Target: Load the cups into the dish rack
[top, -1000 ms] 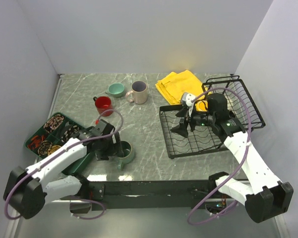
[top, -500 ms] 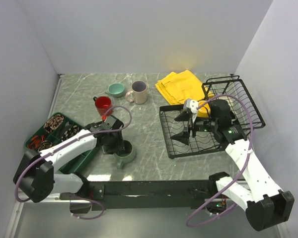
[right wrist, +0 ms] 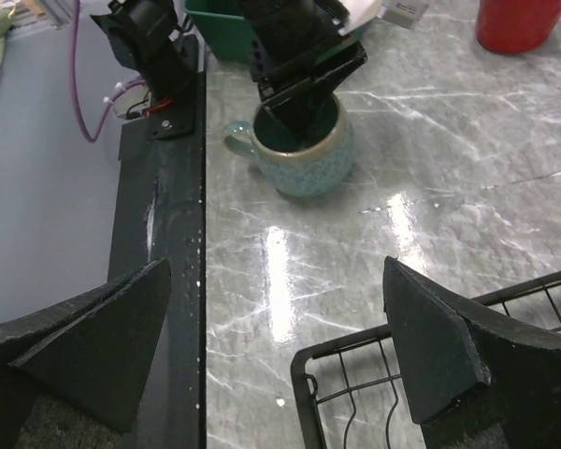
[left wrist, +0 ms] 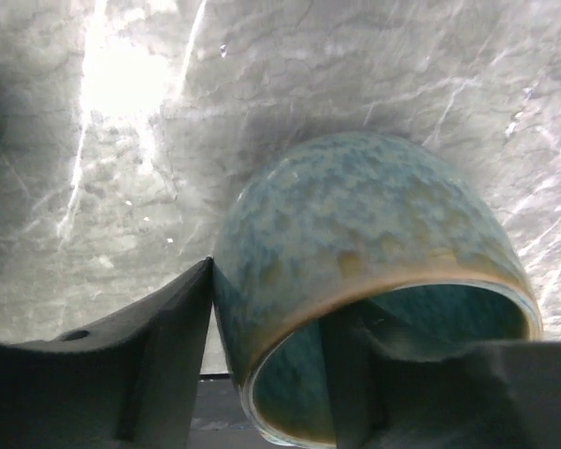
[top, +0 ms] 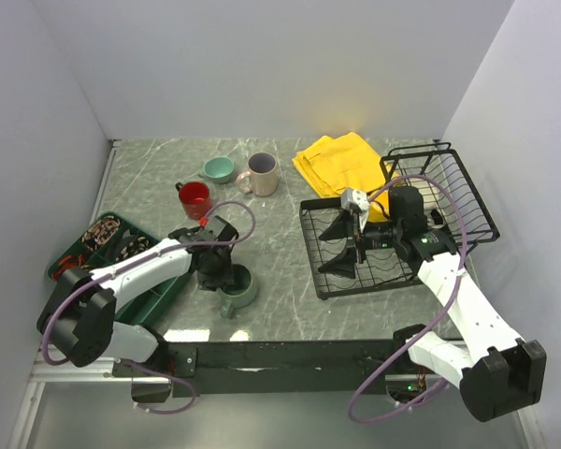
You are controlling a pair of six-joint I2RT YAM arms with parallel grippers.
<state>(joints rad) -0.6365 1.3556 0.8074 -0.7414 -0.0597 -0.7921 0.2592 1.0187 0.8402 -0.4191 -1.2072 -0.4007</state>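
Note:
The grey-teal mug (top: pixel 236 288) stands near the table's front, handle toward the front edge. My left gripper (top: pixel 224 273) is astride its rim, partly open. In the left wrist view one finger (left wrist: pixel 150 355) touches the outer wall of the mug (left wrist: pixel 374 215) and the other stands inside, apart from the wall. My right gripper (top: pixel 337 247) is open and empty over the front left of the black dish rack (top: pixel 323 288). The red mug (top: pixel 195 197), small teal cup (top: pixel 219 169) and beige-pink mug (top: pixel 261 173) stand at the back. A yellow shape (top: pixel 381 201) shows in the rack behind my right arm.
A dark green compartment tray (top: pixel 70 254) with small items lies at the left edge. A yellow cloth (top: pixel 337 161) lies behind the rack. The rack's raised basket (top: pixel 458 187) is at the far right. The right wrist view shows the rack corner (right wrist: pixel 355 360) and the dark front rail (right wrist: pixel 159 262).
My left gripper has moved slightly down at the grey-teal mug's rim. The mug has stayed put. My right gripper has shifted slightly over the rack's front left.

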